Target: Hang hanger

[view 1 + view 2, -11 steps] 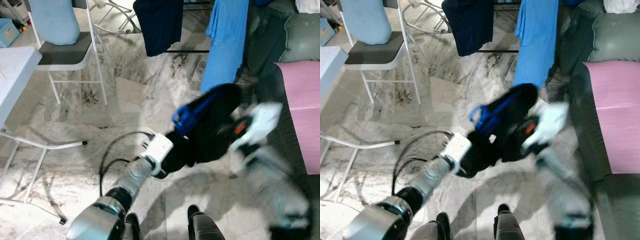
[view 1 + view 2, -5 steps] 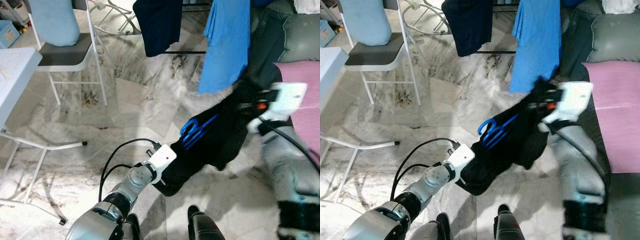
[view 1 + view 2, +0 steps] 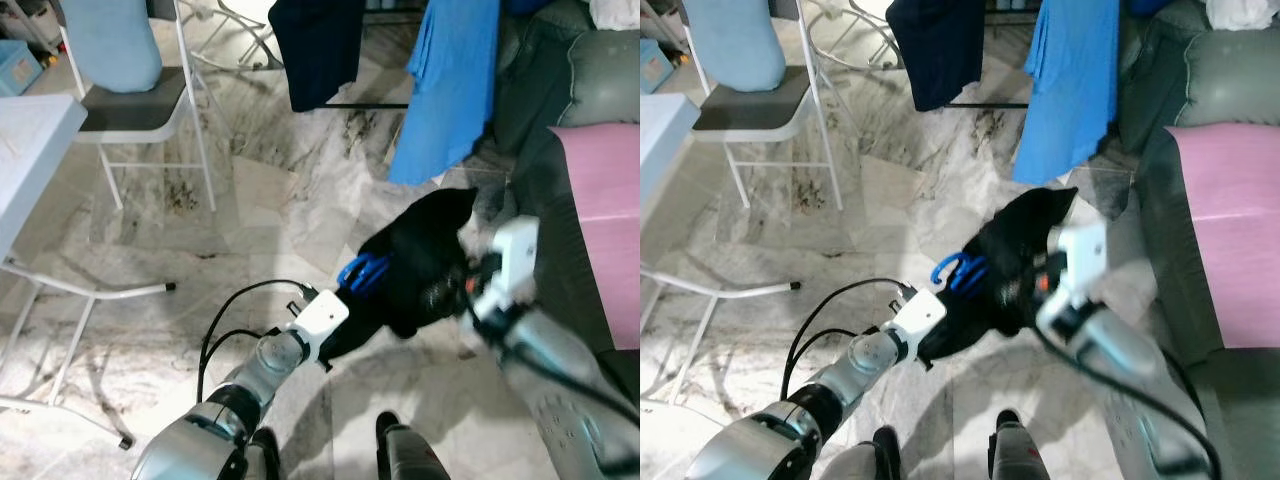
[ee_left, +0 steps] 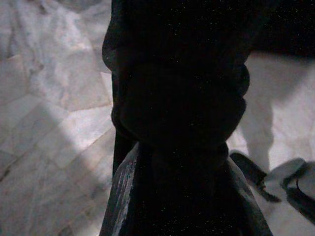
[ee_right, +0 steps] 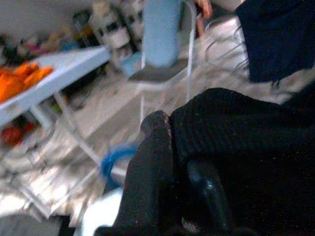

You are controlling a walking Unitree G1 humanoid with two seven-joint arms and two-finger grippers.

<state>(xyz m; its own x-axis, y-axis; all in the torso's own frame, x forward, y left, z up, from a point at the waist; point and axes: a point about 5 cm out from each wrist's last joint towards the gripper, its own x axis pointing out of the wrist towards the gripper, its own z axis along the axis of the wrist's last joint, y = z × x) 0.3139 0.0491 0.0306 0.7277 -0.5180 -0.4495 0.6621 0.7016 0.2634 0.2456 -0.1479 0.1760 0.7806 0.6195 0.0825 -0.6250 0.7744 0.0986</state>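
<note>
Closest to me, down by the robot's own feet on the marble floor (image 3: pixel 150 250), the left arm reaches forward and its left gripper (image 3: pixel 345 325) is buried in the lower end of a black garment (image 3: pixel 415 260); in the left wrist view the two fingers (image 4: pixel 120 196) sit on either side of a thick fold of that dark cloth, clamped on it. Just beyond that, the bright blue hanger (image 3: pixel 362 272) pokes its hook out of the garment's near edge, held up in the air between the two arms, well short of the rack. On the other side the right gripper (image 3: pixel 450 290) presses into the same bundle from the right; in the right wrist view its fingers (image 5: pixel 150 172) are closed against the knit fabric, gripping it, with a blurred blue loop showing past them. A pink mat (image 3: pixel 605 200) lies over the grey sofa (image 3: pixel 600 80) to the right. To the left stands the corner of a white folding worktop (image 3: pixel 30 140). Farther off there is a white folding chair (image 3: pixel 130 100) with a pale blue cushion (image 3: pixel 110 40) leaning on its back, and at the far end a navy garment (image 3: pixel 320 45) and a blue shirt (image 3: pixel 450 80) hang side by side.
</note>
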